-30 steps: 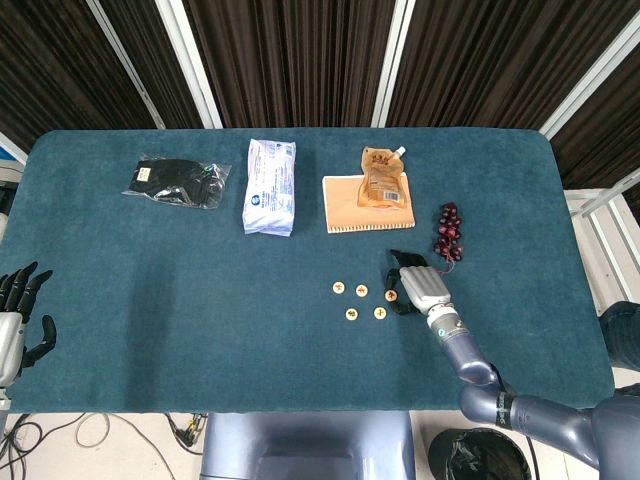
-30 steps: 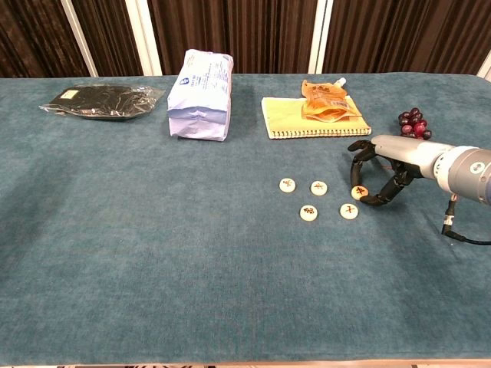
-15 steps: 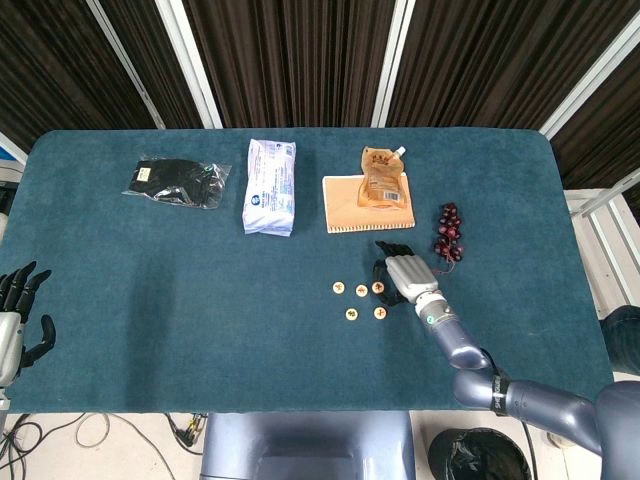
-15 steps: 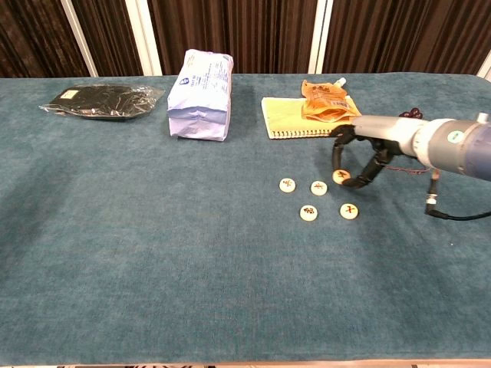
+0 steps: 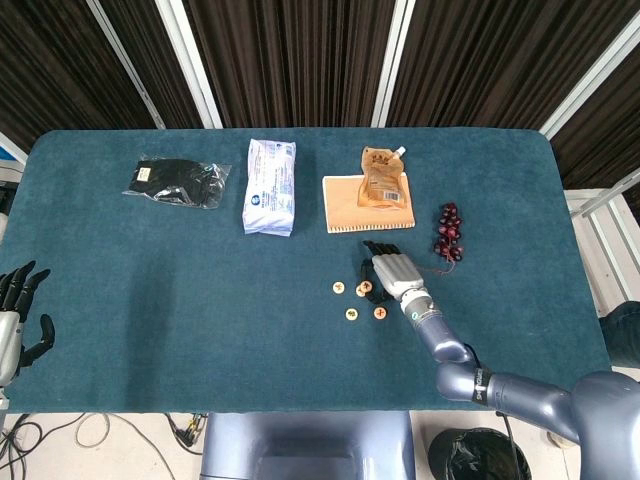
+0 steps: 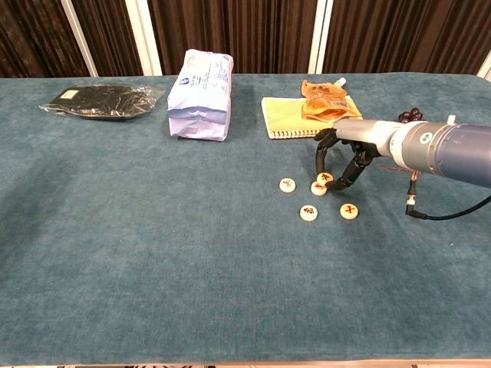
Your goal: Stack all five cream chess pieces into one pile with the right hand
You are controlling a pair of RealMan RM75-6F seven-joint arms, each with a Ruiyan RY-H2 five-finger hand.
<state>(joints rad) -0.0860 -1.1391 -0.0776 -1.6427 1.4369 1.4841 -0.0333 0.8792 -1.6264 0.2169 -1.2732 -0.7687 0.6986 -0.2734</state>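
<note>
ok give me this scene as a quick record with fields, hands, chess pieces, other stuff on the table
right hand: pinches one round cream chess piece just above another cream piece
left hand: over the table's left edge, fingers apart, holding nothing
loose pieces: three more cream discs lie flat on the teal cloth table, at and
stack: none finished yet
far side: black packet, white pouch, yellow notebook with an orange sachet on it, dark grapes

chess pieces (image 6: pixel 309 212) cream, red or black marks | table (image 6: pixel 153 253) teal | grapes (image 5: pixel 447 229) dark red
</note>
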